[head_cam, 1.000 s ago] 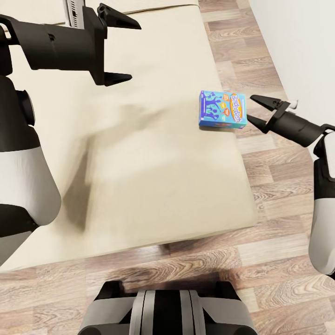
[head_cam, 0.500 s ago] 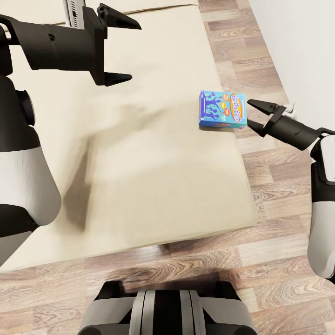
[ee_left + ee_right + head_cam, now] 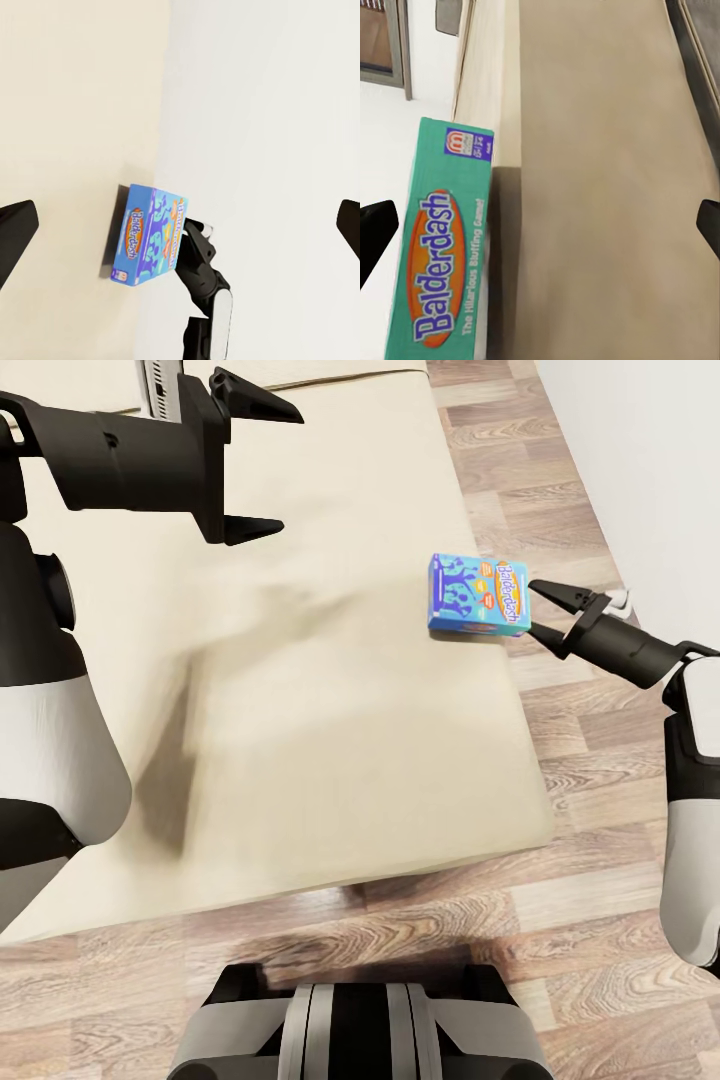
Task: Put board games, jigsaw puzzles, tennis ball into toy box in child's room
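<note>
A blue "Balderdash" board game (image 3: pixel 478 595) lies flat on the beige bed (image 3: pixel 330 740), close to its right edge. My right gripper (image 3: pixel 533 607) is open and level with the box's right end. Its two fingertips reach that end, one by each corner, and I cannot tell whether they touch it. The right wrist view shows the game's teal side (image 3: pixel 435 262) close up, beside the mattress (image 3: pixel 607 187). My left gripper (image 3: pixel 288 468) hangs open and empty high over the bed's far left part. From there its camera looks down on the box (image 3: pixel 150 235) and the right arm (image 3: pixel 201 279).
Wood floor (image 3: pixel 600 800) runs along the right of the bed, with a white wall (image 3: pixel 650 470) just beyond it. My own base (image 3: pixel 360 1025) stands at the bed's near edge. The wide mattress is bare to the left of the box.
My right gripper has moved left and slightly down, from a short way off the box to its right end. The box and the left arm have stayed put.
</note>
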Controlling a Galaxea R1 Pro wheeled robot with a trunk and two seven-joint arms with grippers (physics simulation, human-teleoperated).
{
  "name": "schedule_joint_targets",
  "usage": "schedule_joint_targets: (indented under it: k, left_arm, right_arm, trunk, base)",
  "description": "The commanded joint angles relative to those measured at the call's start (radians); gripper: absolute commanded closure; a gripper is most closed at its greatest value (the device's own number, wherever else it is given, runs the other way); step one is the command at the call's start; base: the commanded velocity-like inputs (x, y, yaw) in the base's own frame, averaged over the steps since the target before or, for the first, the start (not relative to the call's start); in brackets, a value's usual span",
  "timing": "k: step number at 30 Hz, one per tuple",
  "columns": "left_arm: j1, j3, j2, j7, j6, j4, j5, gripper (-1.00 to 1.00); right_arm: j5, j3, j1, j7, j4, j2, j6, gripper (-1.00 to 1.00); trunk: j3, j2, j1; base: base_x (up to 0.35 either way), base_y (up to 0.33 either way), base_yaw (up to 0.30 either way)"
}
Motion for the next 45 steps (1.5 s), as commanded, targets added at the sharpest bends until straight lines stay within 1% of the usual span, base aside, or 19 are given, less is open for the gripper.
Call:
schedule_joint_targets:
  k: [1, 5, 12, 17, 22, 32, 45]
  left_arm:
    - [-0.001, 0.000, 0.000, 0.008, 0.007, 0.000, 0.006, -1.00]
    - [-0.001, 0.000, 0.000, 0.008, 0.007, 0.000, 0.006, -1.00]
    - [-0.001, 0.000, 0.000, 0.008, 0.007, 0.000, 0.006, -1.00]
    - [-0.001, 0.000, 0.001, 0.008, 0.007, 0.000, 0.006, -1.00]
    - [0.000, 0.000, 0.001, 0.008, 0.007, 0.000, 0.006, -1.00]
    - [0.001, 0.000, 0.000, 0.008, 0.008, -0.001, 0.006, -1.00]
    - [0.001, 0.000, 0.000, 0.008, 0.008, -0.001, 0.006, -1.00]
  right_arm:
    - [0.009, -0.001, 0.000, 0.009, -0.002, 0.000, 0.003, -1.00]
    - [0.009, 0.002, 0.001, 0.009, -0.014, 0.001, 0.000, -1.00]
    - [0.009, 0.039, 0.001, 0.009, -0.024, 0.001, -0.003, -1.00]
    - [0.009, 0.047, 0.002, 0.008, -0.027, 0.001, -0.003, -1.00]
    - [0.009, 0.049, 0.002, 0.008, -0.033, -0.002, -0.003, -1.00]
    - [0.008, 0.038, 0.000, 0.006, -0.070, -0.011, 0.001, -1.00]
    - [0.006, 0.041, 0.000, 0.004, -0.093, -0.011, 0.004, -1.00]
  trunk:
    - [0.000, 0.000, 0.000]
    - [0.000, 0.000, 0.000]
    - [0.000, 0.000, 0.000]
    - [0.000, 0.000, 0.000]
    - [0.000, 0.000, 0.000]
    - [0.000, 0.000, 0.000]
    - [0.000, 0.000, 0.000]
  base:
    - [0.000, 0.000, 0.000]
    - [0.000, 0.000, 0.000]
    - [0.000, 0.000, 0.000]
    - [0.000, 0.000, 0.000]
    - [0.000, 0.000, 0.000]
    - [0.000, 0.000, 0.000]
    - [0.000, 0.000, 0.000]
